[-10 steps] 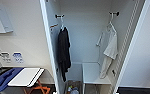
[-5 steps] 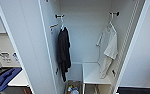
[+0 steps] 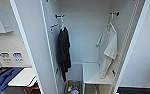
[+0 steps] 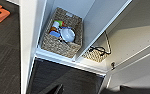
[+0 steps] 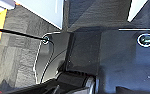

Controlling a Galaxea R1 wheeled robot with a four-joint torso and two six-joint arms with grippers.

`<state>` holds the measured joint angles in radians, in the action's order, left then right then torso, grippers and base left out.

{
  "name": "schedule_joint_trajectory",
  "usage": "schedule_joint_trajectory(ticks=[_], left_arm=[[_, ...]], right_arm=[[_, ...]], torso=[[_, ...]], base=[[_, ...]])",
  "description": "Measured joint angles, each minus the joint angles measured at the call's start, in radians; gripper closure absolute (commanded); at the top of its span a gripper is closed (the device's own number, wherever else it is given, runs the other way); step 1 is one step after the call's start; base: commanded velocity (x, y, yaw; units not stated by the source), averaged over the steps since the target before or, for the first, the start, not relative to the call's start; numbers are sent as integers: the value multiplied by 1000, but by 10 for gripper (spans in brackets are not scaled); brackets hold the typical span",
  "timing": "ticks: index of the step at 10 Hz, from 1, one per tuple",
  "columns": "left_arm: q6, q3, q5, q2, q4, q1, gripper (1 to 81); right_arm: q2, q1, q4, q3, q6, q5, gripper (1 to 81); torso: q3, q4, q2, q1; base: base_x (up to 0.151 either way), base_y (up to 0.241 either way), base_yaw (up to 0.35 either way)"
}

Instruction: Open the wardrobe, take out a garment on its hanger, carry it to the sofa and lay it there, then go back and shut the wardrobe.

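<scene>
The left gripper is open; whether the right gripper is open or closed cannot be told. The tall white panelled wardrobe [image 3: 36, 50] is standing open; the long, loose white short-sleeved shirt [image 3: 108, 50] is hanging at two o'clock on its thin white hanger [image 3: 111, 23], well apart from the black shirt [image 3: 63, 52] at ten o'clock. Reaching well likely means aiming high at the hanger's hook and lifting it off the black hook [image 3: 115, 13].

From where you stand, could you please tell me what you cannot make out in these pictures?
- Head view: the basket on the wardrobe floor is cut off by the bottom edge.
- Left wrist view: a second basket sits half hidden behind a white divider.
- Head view: the white shirt's hanger is too blurred to trace.
</scene>
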<state>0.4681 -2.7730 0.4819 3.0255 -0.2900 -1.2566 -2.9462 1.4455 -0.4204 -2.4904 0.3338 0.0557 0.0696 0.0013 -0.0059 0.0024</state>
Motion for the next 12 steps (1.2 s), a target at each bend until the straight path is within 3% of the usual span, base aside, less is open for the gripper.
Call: schedule_joint_trajectory(ticks=[2,6,8,12], left_arm=[[0,74,-77,-67,-120,-50,10],[0,150,-136,-120,-379,-152,10],[-2,139,-158,-93,-399,-162,10],[-11,79,-202,-31,-403,-163,10]], right_arm=[[-14,-31,-87,-19,-45,-54,10],[-65,-60,-475,-42,-99,-227,10],[-101,-109,-633,-66,-109,-264,10],[-123,-203,-884,-101,-122,-360,10]], torso=[[0,0,0,0],[0,0,0,0],[0,0,0,0],[0,0,0,0]], base=[[0,0,0],[0,0,0],[0,0,0],[0,0,0]])
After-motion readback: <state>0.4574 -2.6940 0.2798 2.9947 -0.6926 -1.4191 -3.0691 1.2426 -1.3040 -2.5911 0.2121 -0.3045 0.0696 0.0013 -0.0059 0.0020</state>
